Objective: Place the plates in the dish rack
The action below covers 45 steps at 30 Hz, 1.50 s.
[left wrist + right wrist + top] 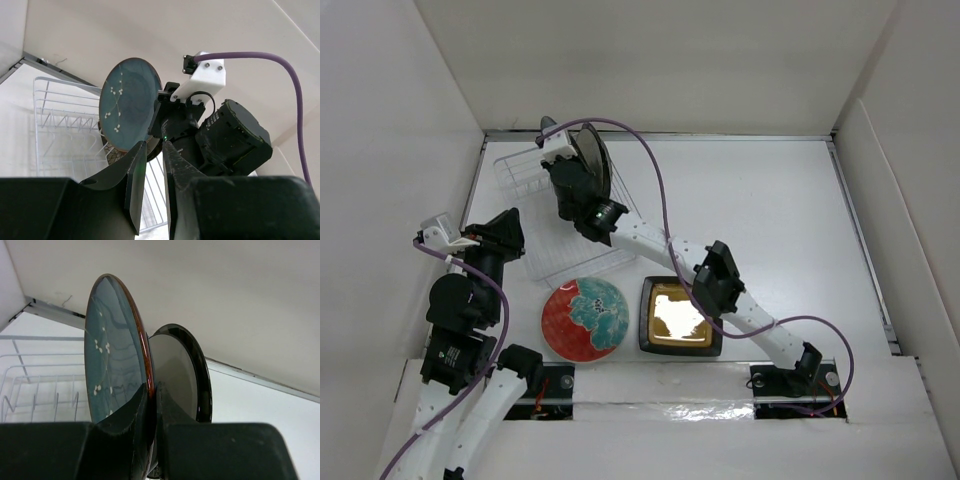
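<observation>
My right gripper (152, 390) is shut on the rim of the teal plate (112, 365) and holds it upright over the far end of the clear dish rack (552, 235). Close behind it stands a dark-rimmed cream plate (180, 375). The left wrist view shows the teal plate (127, 102) face-on, with a dark patterned plate edge (112, 156) just below it. My left gripper (154, 145) is empty, its jaws a narrow gap apart, at the rack's left side (510, 228). The red plate with teal flowers (585, 318) and the square black-gold plate (679, 317) lie flat near the front.
White walls enclose the table on the left, back and right. The right arm (720, 280) stretches diagonally from its base across the table, over the black-gold plate's corner, with its purple cable (660, 190) looping above. The rack's wire tines (65, 125) stand upright.
</observation>
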Motion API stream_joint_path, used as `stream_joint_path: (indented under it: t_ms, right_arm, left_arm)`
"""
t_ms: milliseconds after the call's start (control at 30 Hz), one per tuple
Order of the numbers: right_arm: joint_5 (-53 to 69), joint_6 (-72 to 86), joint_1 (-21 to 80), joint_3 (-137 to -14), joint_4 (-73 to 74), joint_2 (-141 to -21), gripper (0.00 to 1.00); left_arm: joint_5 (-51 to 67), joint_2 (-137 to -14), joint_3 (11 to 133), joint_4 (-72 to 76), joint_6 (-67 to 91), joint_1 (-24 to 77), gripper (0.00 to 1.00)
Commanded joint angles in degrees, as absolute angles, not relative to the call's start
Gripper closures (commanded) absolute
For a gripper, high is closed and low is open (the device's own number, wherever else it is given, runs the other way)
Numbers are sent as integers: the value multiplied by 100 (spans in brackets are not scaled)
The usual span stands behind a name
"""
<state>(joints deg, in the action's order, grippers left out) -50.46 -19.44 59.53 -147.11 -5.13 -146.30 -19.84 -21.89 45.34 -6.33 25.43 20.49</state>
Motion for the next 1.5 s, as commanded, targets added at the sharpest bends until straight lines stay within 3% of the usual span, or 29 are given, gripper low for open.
stream_joint_path:
  t_ms: [0,500,800,933,1100,1167,1300,1367,1433,1467]
  right_arm:
    - [-5299,-1505,5941,-14687,-1750,-14282,100]
    - [-5309,-380,6258,-14080,-1548,-14687,99]
    - [-4992,167,6205,-13439,-1468,-14335,64]
    - [-4825,491,5977,-13334,-1161,-14186,57]
    - [-4395,791,5862,-12640,-1108,-13396,38]
    - [-4202,879,5862,-12264,-1099,-13062,35]
    - [-3405,905,5862,-11200,-1370,-11642,22]
    - [-3139,932,5810,-10533,-1476,-11033,22]
    - [-2736,1184,5653,-9102,-1731,-9983,41]
    - [-2542,1326,5564,-8609,-1740,-9654,57]
  left_arm:
    - [-1934,-2215,4482,-422,2523,2030,83]
    - [-1855,-2312,4456,-457,2514,2030,82]
    - [-1810,-2346,4438,-431,2514,2030,80]
    - [-1732,-2382,4421,-466,2514,2030,79]
    - [-1697,-2417,4421,-466,2514,2030,79]
    - [-1670,-2391,4412,-431,2514,2030,79]
    - [-1679,-2452,4430,-483,2505,2030,79]
    - [-1661,-2408,4412,-466,2496,2030,79]
    - [-1679,-2417,4412,-466,2487,2030,79]
    - [-1679,-2417,4412,-483,2487,2030,79]
